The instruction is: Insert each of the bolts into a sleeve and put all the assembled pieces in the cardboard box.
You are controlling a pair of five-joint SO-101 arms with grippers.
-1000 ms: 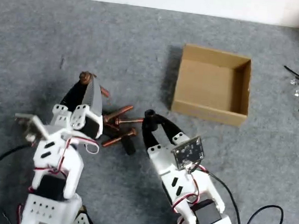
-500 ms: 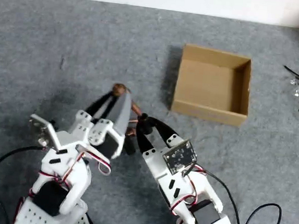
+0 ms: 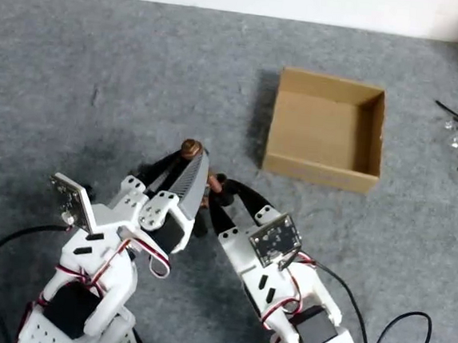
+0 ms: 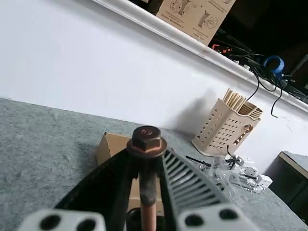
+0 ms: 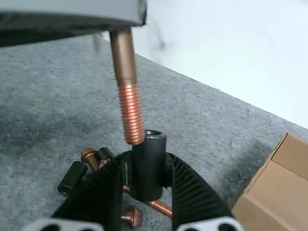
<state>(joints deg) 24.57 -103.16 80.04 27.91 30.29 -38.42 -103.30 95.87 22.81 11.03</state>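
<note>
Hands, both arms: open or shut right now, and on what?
Left hand: closed on a copper bolt, head up.
Right hand: closed on a black sleeve, held upright.

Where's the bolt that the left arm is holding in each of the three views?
High view: bolt at centre, left of the cardboard box.
Left wrist view: bolt upright, box behind it.
Right wrist view: bolt's thread tip by the sleeve's top.
Shared landmark: the cardboard box.

Right pincer clamps black sleeve upright. Above, bolt hangs threads-down, tip at sleeve's rim. Some spare bolts lie on worktop.
</note>
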